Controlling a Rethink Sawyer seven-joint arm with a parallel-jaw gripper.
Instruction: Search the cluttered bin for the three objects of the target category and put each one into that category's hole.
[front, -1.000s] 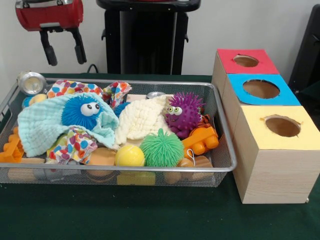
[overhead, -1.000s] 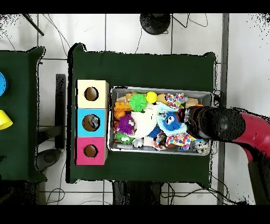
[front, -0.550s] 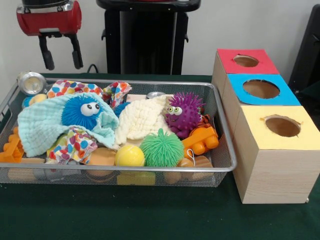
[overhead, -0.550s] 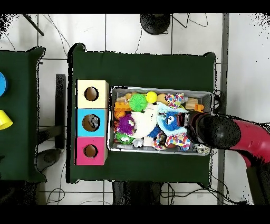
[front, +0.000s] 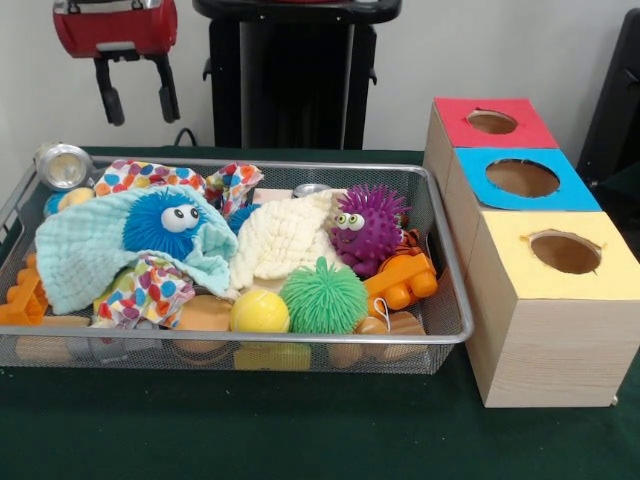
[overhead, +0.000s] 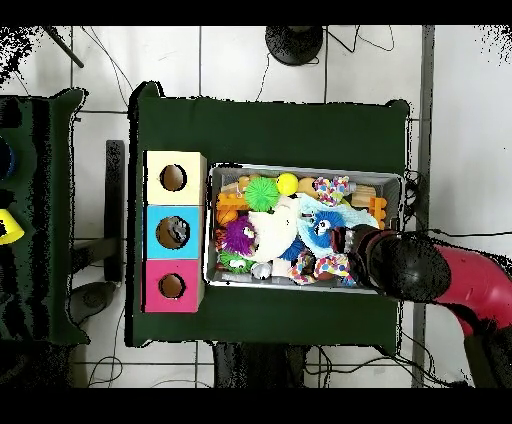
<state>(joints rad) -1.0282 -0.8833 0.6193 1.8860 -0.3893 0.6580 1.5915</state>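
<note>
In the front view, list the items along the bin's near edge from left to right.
Orange block → patterned cloth → yellow ball → green spiky ball → orange toy.

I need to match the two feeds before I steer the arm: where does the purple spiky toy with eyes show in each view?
Front view: the purple spiky toy sits right of centre in the mesh bin, toward its back, behind the green spiky ball.
Overhead view: it lies at the bin's left end, level with the blue box.
Shared landmark: the blue box, middle of the three holed boxes, on the toy's side of the bin.
</note>
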